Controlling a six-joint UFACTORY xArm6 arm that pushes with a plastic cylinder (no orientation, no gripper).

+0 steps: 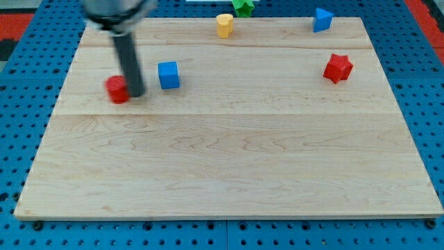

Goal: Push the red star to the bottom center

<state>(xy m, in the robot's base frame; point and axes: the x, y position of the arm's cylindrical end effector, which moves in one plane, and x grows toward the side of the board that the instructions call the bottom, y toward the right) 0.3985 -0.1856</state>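
Observation:
The red star (338,67) lies on the wooden board (229,160) at the view's upper right. My tip (135,94) is at the view's upper left, far from the star. It stands right next to a small round red block (116,89) on the tip's left side, with a blue cube (168,75) just to the tip's right.
A yellow block (224,25) sits at the board's top centre. A green block (243,6) lies just past the top edge. A blue block (322,19) sits at the top right. Blue pegboard (21,104) surrounds the board.

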